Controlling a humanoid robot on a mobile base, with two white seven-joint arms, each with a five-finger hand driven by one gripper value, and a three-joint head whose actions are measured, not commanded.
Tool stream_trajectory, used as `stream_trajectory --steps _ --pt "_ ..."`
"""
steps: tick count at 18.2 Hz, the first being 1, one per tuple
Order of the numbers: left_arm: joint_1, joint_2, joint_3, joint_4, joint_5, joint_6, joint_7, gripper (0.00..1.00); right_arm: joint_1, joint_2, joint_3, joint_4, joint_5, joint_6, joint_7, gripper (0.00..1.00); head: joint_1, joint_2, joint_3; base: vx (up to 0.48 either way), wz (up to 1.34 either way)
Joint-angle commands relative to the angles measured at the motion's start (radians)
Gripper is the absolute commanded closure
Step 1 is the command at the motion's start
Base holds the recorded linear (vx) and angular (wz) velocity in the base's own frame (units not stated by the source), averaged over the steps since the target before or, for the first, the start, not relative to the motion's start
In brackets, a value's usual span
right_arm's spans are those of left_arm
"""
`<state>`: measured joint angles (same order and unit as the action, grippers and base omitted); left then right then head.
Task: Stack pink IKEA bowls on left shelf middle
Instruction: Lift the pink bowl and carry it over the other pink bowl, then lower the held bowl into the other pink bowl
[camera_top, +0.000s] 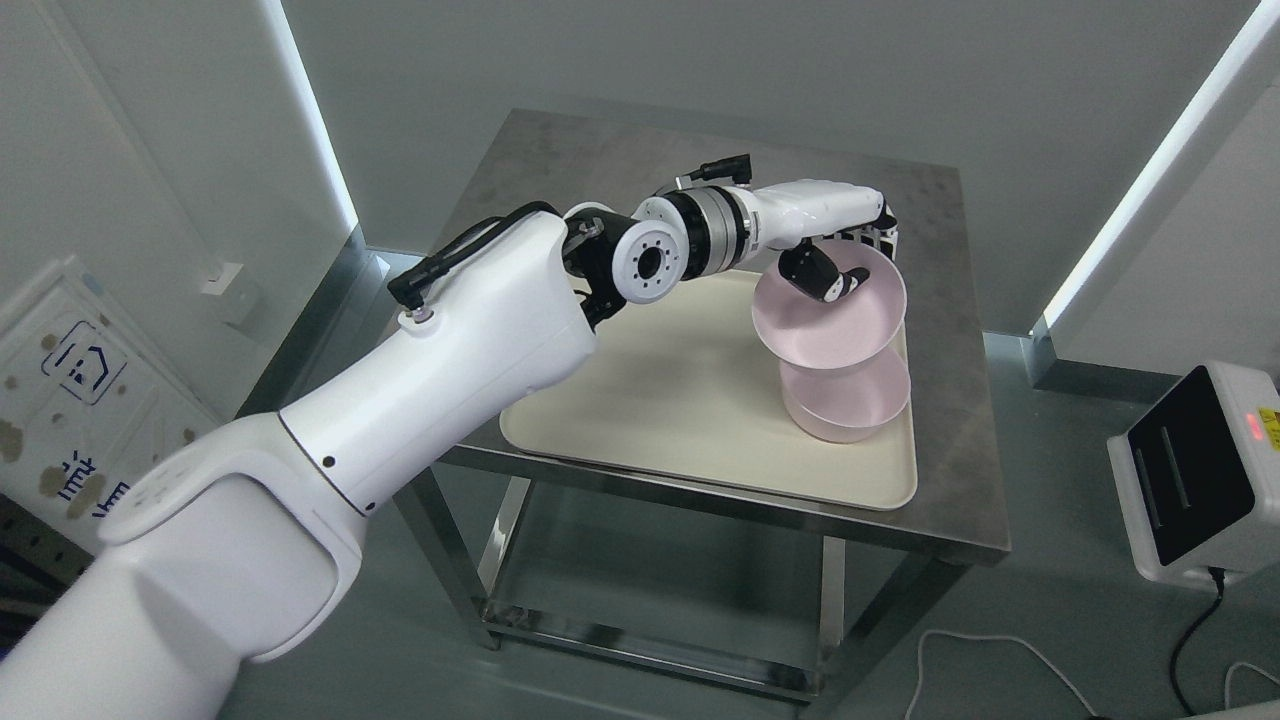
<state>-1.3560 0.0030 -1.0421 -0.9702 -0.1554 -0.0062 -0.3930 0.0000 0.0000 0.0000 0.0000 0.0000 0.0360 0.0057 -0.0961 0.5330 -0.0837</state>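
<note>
Left hand (838, 255) is clamped on the far rim of the upper pink bowl (822, 322), thumb inside the wall, the other fingers wrapped over the outside edge, so you've got a pinch on the lip rather than a cupped hold. Largest first: the steel table (940, 300) carries a cream tray (690, 400), and both bowls sit over the tray's right end. Your arm comes in from lower left and reaches across the tray, which is why the wrist is rolled over the bowl from behind. The upper bowl is tilted, mouth tipped toward the camera and left, its base over the lower pink bowl (848, 402), which stands upright on the tray. I can't tell if the two are touching or just overlapping in this view. My read: a rim grip leaves the base free to nest, so the tilt needs levelling before release. Bowls are matte pale pink, smooth, wide flared rim, narrow base, likely light plastic. No shelf visible here. Right arm isn't in the picture.
</note>
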Motion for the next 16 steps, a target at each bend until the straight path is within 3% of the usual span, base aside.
stream_trajectory --steps 1,3,7,11,16 --pt "-0.002 0.014 -0.050 0.011 0.007 0.002 0.058 0.72 0.003 -0.017 -0.011 -0.034 0.000 -0.001 0.000 0.00 0.0000 0.000 0.000 0.000 0.00" --pt "0.000 0.014 -0.006 0.019 0.007 0.002 0.059 0.65 0.002 -0.017 -0.011 -0.034 0.000 -0.001 0.000 0.00 0.0000 0.000 0.000 0.000 0.00" --pt "0.008 0.014 0.031 0.022 -0.006 0.008 0.051 0.39 0.002 -0.017 -0.011 -0.034 0.000 -0.001 0.000 0.00 0.0000 0.000 0.000 0.000 0.00" --pt "0.083 0.014 0.132 -0.002 -0.003 -0.011 0.034 0.36 0.002 -0.017 -0.011 -0.034 0.000 -0.001 0.000 0.00 0.0000 0.000 0.000 0.000 0.00" --pt "0.297 0.014 0.518 -0.233 -0.003 -0.119 -0.139 0.36 0.002 -0.017 -0.011 -0.034 0.000 -0.001 0.000 0.00 0.0000 0.000 0.000 0.000 0.00"
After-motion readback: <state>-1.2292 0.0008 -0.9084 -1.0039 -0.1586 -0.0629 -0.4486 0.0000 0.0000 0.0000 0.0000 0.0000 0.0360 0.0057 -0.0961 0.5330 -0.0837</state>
